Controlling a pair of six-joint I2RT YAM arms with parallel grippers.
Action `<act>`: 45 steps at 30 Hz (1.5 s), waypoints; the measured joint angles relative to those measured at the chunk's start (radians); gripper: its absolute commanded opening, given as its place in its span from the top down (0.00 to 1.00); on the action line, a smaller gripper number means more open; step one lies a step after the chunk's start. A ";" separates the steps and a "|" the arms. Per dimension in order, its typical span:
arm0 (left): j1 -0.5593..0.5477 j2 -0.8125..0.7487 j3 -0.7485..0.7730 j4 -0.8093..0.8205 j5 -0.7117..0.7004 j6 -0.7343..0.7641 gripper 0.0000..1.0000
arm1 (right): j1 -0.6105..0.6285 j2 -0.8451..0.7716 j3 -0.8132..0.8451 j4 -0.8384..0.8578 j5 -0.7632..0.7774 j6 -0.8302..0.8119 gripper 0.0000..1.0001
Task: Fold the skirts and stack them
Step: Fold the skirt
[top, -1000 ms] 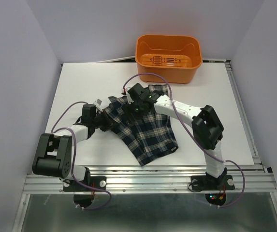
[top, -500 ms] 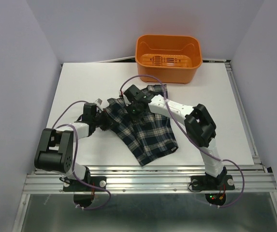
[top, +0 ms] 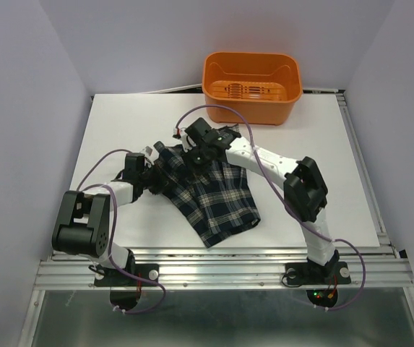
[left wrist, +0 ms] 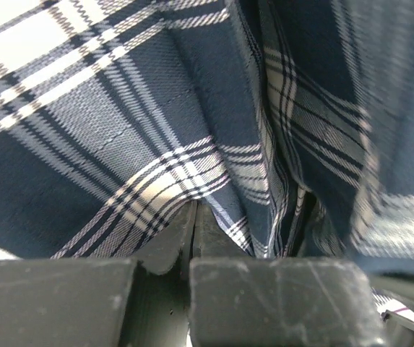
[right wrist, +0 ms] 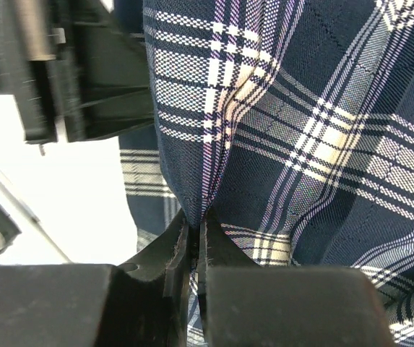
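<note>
One plaid skirt (top: 217,195) lies crumpled on the white table (top: 322,159), its hem toward the near edge. My left gripper (top: 151,178) is shut on the skirt's left edge. In the left wrist view the cloth (left wrist: 120,116) is pinched between the closed jaws of that gripper (left wrist: 194,213). In the skirt's left-middle part, my right gripper (top: 192,148) is shut on a raised fold. The right wrist view shows plaid (right wrist: 322,108) bunched into the closed jaws of that gripper (right wrist: 194,220). Only this one skirt shows.
An orange plastic basket (top: 250,83) stands at the table's back edge, behind the right arm. Purple cables loop off both arms above the cloth. An aluminium rail (top: 214,264) runs along the near edge by the arm bases.
The right gripper has closed on a fold in the skirt's left-middle part and drawn back and left a little, pulling the cloth with it. The left gripper has kept its hold.
</note>
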 measured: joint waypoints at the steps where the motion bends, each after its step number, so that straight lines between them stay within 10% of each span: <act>1: 0.000 0.001 0.002 -0.004 -0.002 0.002 1.00 | 0.000 -0.004 0.000 0.000 -0.013 0.004 0.99; 33: 0.031 -0.166 0.031 -0.244 0.125 -0.006 1.00 | -0.091 0.121 0.029 0.063 -0.286 0.152 0.99; 45: 0.043 0.134 0.162 -0.354 0.077 0.011 1.00 | -0.153 0.092 -0.039 0.099 -0.286 0.161 0.99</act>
